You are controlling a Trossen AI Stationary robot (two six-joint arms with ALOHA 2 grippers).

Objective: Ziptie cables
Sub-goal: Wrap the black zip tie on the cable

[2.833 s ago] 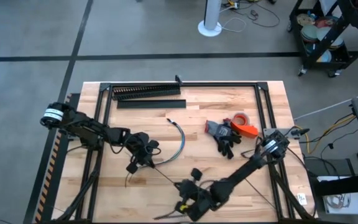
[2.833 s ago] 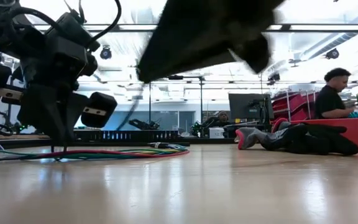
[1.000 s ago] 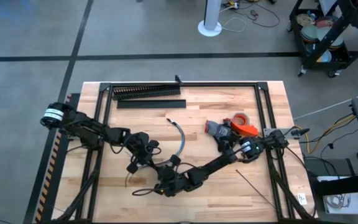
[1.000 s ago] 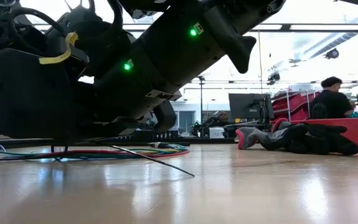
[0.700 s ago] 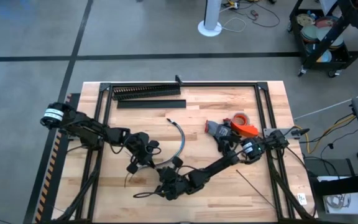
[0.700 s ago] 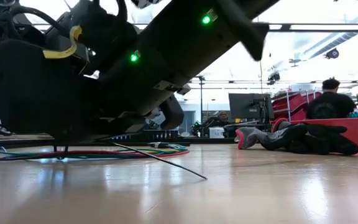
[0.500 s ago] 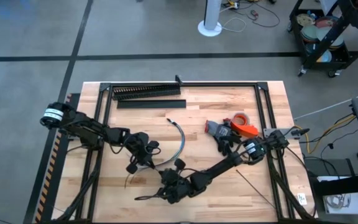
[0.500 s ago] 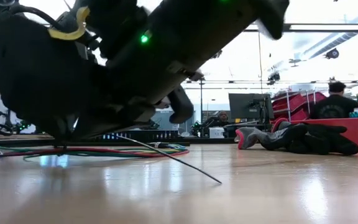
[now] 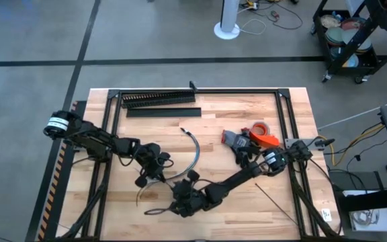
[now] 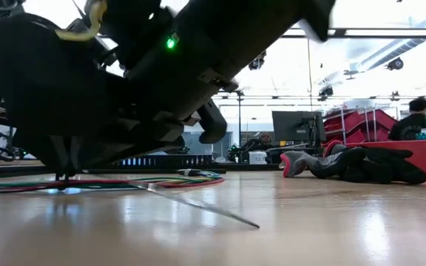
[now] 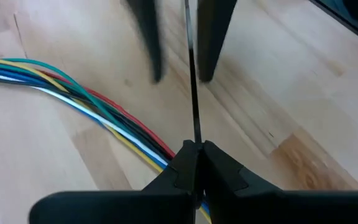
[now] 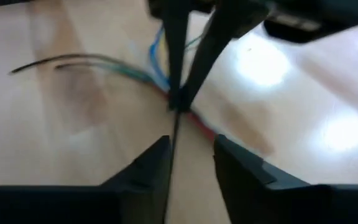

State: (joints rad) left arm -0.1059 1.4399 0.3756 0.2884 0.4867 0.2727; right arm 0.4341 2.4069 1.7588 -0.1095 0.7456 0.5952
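Note:
The cables (image 9: 195, 152) lie as a curved bundle on the wooden table; the left wrist view shows their coloured wires (image 11: 86, 99). My left gripper (image 9: 146, 180) is at the table's left middle, shut on a ziptie (image 11: 191, 81), a thin dark strip that reaches out over the cables. In the low view the ziptie (image 10: 198, 207) slopes down toward the tabletop. My right gripper (image 12: 194, 165) faces the left one from the near right. It is open, with a finger on either side of the ziptie (image 12: 173, 140). I cannot tell whether it touches the strip. My left gripper pinches the ziptie (image 11: 193, 142) between its two fingertips. The strip runs straight on past the fingers, in line with them, over the coloured wires. Its free end (image 10: 254, 224) points down to the tabletop near the table's front.
A black comb-toothed duct (image 9: 158, 99) and a flat black strip (image 9: 163, 112) lie at the far edge. Dark gloves (image 9: 244, 152) and an orange tape dispenser (image 9: 264, 136) are at the right. Another ziptie (image 9: 274, 202) lies near the front right. A person (image 10: 414, 118) is in the room behind.
My right gripper has shifted a little while facing the left gripper. The ziptie's free end has swung lower and nearer the table's front. My left gripper has kept hold of the strip.

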